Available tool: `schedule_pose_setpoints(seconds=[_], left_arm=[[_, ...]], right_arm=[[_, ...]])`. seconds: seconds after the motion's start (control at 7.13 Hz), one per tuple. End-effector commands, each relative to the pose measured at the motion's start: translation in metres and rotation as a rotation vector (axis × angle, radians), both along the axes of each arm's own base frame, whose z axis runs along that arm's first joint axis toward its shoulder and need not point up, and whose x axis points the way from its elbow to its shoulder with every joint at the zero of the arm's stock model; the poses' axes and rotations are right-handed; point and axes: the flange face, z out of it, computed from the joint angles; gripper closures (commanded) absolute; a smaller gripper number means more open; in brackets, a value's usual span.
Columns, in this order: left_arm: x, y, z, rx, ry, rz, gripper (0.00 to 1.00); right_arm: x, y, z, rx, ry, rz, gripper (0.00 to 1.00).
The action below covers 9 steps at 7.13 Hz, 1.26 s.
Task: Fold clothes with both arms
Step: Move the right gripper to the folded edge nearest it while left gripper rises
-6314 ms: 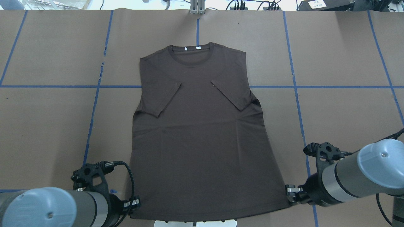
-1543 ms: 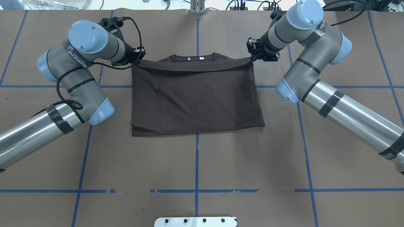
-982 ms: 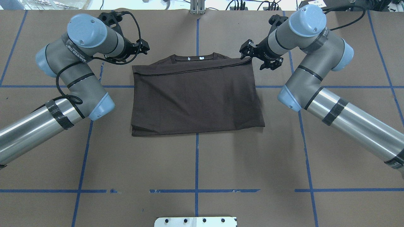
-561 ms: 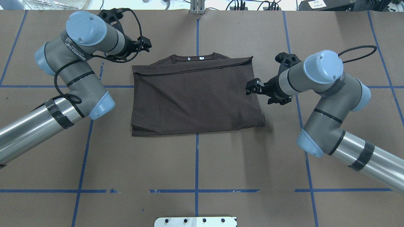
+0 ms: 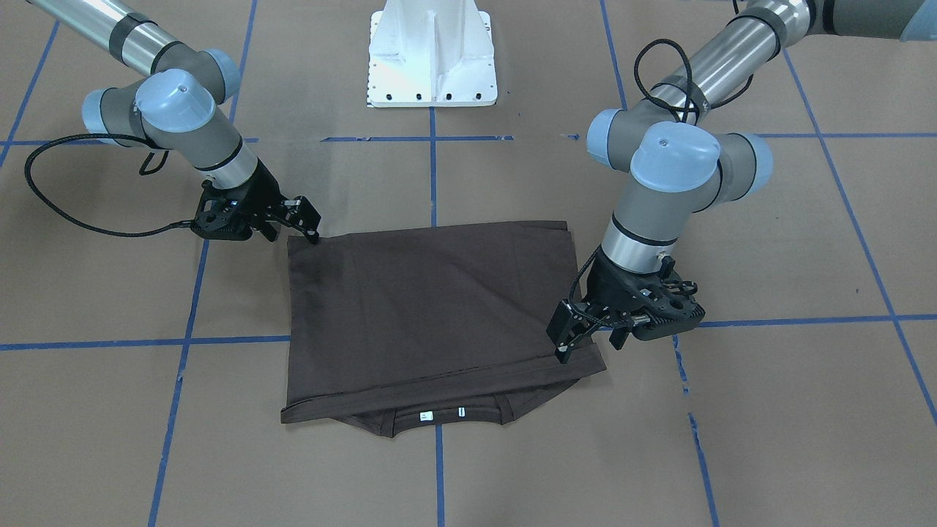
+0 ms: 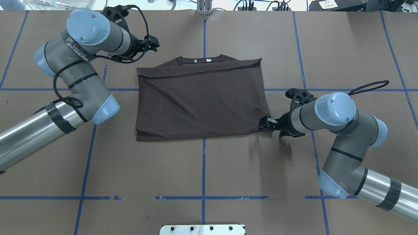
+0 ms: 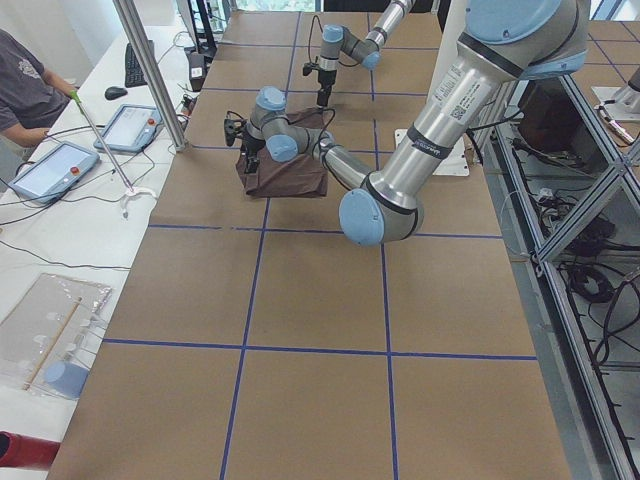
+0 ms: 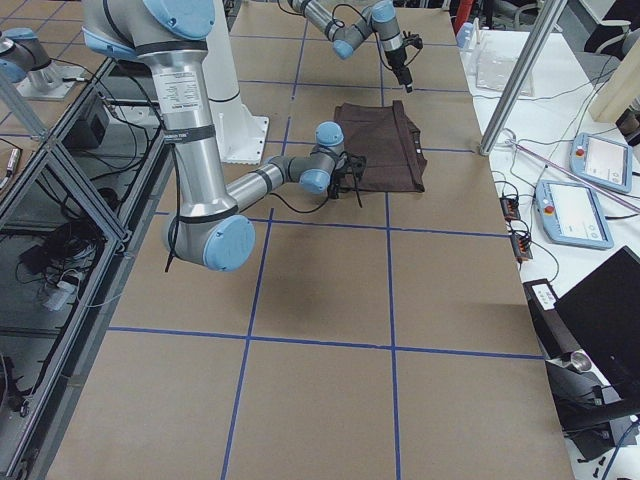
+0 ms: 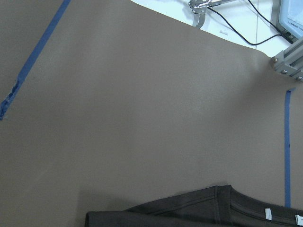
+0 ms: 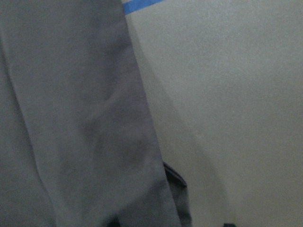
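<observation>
The dark brown T-shirt (image 6: pixel 202 101) lies folded in half on the brown table, hem edge laid just short of the collar (image 6: pixel 200 59) at the far side. My left gripper (image 6: pixel 153 45) hovers open just beyond the shirt's far left corner, holding nothing; the front view shows it (image 5: pixel 589 340) beside that corner. My right gripper (image 6: pixel 268 125) is low at the near right corner of the fold, open, with its fingers against the cloth edge (image 5: pixel 311 225). The right wrist view shows close grey-brown cloth (image 10: pixel 71 118) on the left and bare table on the right. The left wrist view shows the collar corner (image 9: pixel 213 213).
The white pedestal base (image 5: pixel 432 51) stands at the table's near edge. Blue tape lines (image 6: pixel 203 169) grid the brown paper. A person (image 7: pixel 25 85) sits at a side bench with tablets; a metal post (image 7: pixel 150 80) rises by the table's far edge.
Both grippers let go of the hem at the far side. The right arm then swung back toward the robot and dropped to the near right corner. The left gripper rose slightly.
</observation>
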Motion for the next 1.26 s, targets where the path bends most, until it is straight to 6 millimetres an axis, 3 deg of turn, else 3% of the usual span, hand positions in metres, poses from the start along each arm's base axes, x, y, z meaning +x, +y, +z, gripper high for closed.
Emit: schedule_pose_setpoints(seconds=[0.0, 0.14, 0.28, 0.42, 0.56, 0.84, 1.12], left_arm=[[0.0, 0.001, 0.003, -0.002, -0.002, 0.001, 0.0], [-0.001, 0.0, 0.002, 0.001, 0.001, -0.001, 0.0], [-0.001, 0.0, 0.0, 0.006, 0.005, -0.001, 0.0], [0.0, 0.001, -0.003, 0.007, 0.008, 0.0, 0.0], [-0.001, 0.002, -0.007, 0.011, 0.012, 0.001, 0.0], [-0.006, 0.019, -0.029, 0.019, 0.066, 0.061, 0.0], [-0.022, 0.053, -0.076, 0.068, 0.168, 0.145, 0.0]], right_arm=[[0.004, -0.004, -0.007, 0.0, -0.013, -0.001, 0.66], [0.004, -0.004, -0.003, -0.004, -0.007, -0.001, 0.86], [0.006, -0.004, 0.001, -0.007, -0.001, 0.002, 1.0], [0.012, -0.003, -0.001, -0.003, -0.006, 0.006, 1.0], [0.018, 0.019, -0.003, 0.003, -0.017, -0.021, 1.0], [0.041, 0.11, -0.008, 0.014, -0.04, -0.149, 1.0], [0.063, 0.19, -0.017, 0.009, -0.054, -0.295, 1.0]])
